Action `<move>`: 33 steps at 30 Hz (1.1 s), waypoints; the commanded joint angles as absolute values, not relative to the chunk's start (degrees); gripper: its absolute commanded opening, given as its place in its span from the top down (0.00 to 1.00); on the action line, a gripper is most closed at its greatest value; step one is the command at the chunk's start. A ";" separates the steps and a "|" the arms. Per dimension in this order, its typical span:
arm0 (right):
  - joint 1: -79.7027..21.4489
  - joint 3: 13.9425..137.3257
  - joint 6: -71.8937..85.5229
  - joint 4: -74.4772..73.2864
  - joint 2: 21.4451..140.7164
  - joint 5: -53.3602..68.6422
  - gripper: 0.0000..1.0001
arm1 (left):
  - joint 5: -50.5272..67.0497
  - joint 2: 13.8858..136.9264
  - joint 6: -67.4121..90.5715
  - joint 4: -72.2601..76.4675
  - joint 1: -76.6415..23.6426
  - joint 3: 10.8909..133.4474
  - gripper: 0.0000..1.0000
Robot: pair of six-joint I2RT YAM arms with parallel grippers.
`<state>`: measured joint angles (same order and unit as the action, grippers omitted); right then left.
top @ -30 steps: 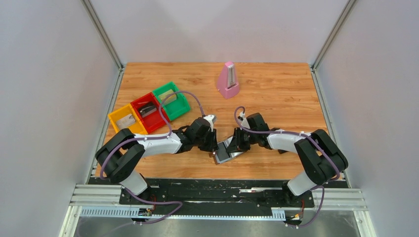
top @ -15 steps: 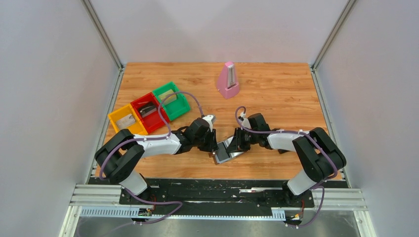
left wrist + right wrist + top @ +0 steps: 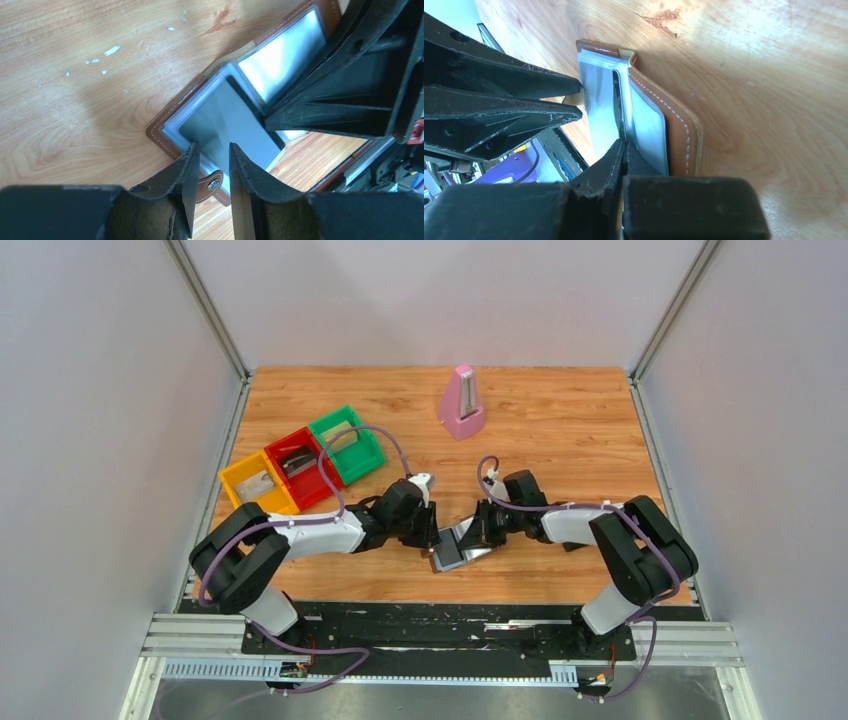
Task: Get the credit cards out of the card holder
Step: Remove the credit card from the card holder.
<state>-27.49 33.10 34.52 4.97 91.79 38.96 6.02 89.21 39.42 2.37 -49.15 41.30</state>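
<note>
- The wooden counter (image 3: 560,440) carries everything. The two arms reach inward from the near edge and meet near its front middle.
- Three trays stand in a row touching each other at the left: yellow (image 3: 228,480), red (image 3: 270,450) and green (image 3: 372,452). Each holds one flat card: grey (image 3: 255,483), dark (image 3: 297,462) and tan (image 3: 338,432).
- A pink metronome (image 3: 462,400) stands upright at the back, well apart from the rest.
- The card holder (image 3: 455,552) lies open on the counter between the two end effectors, brown side down, clear sleeves facing up.
- The right end effector (image 3: 623,145) is clenched, pinching a thin inner leaf of the card holder. Whether a card sits in that leaf I cannot tell.
- The left end effector (image 3: 212,147) is released, its fingers slightly parted at the holder's left edge, by the clasp tab (image 3: 212,184).
- A grey-silver card (image 3: 225,117) shows inside one sleeve.
</note>
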 commanded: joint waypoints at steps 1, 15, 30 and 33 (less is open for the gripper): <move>-26.61 31.46 35.06 7.17 90.34 39.37 1.00 | 4.06 88.19 38.67 -3.46 -49.32 39.98 0.62; -24.89 29.53 34.51 3.70 85.06 36.31 1.00 | 3.74 87.84 38.05 -4.84 -49.31 40.69 0.59; -24.34 31.64 32.80 0.81 82.09 37.93 0.79 | 3.48 89.80 36.95 -4.23 -49.30 41.49 0.65; -24.55 32.44 33.23 2.10 84.55 38.53 0.77 | 3.78 90.15 37.06 -3.86 -49.31 41.40 0.65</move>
